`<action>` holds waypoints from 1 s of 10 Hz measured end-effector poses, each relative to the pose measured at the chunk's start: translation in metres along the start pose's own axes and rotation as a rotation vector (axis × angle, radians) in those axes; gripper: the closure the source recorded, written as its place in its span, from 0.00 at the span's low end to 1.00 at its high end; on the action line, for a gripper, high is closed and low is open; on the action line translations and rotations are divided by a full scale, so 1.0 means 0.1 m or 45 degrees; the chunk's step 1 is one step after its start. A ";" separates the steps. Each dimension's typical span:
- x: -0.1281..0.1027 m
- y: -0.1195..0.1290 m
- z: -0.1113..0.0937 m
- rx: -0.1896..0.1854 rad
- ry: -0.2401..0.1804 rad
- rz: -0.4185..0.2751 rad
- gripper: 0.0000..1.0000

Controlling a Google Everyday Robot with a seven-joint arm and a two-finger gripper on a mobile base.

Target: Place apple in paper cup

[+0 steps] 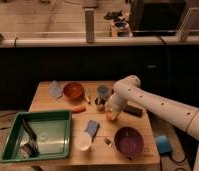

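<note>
Gripper [112,113] poised mid-table [147,129] over a bare spot, presumably to lift the apple toward the paper cup [83,144] standing well apart by the front edge; whether it grips, cannot tell.

No writing, label, brand or number can be read anywhere: not on the table [143,125], the green tray [43,114] or the white arm [148,101]. The gripper [112,112] hangs low over the table, at about 1 o'clock from the paper cup [83,143].
</note>
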 end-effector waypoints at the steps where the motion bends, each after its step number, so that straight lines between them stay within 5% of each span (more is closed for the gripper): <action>1: -0.02 0.00 -0.01 0.001 0.000 -0.004 0.84; 4: -0.14 -0.01 -0.03 0.002 -0.002 -0.035 0.79; 10: -0.36 -0.01 -0.12 0.012 -0.007 -0.086 0.97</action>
